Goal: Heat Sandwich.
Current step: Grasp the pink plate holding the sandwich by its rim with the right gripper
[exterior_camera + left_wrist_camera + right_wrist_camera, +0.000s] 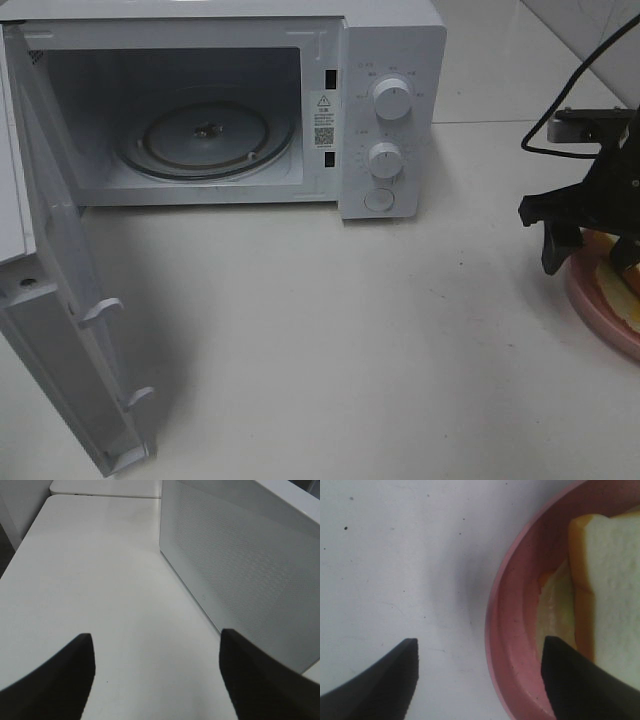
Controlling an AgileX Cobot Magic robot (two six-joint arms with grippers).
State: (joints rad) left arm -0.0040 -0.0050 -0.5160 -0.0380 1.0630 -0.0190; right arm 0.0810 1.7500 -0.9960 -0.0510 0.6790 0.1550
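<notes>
Right end effector open astride pink plate rim, left end effector open above white tabletop beside microwave.

Exterior high: right gripper covers part of the sandwich; the pink plate runs off the right edge. The microwave top and door are cropped (top and left edges). Print around the dials and on the sticker is too small to read. Right wrist: pink plate and sandwich are cut by the frame, and one finger hides some rim. Left wrist: only the left gripper fingertips show.
</notes>
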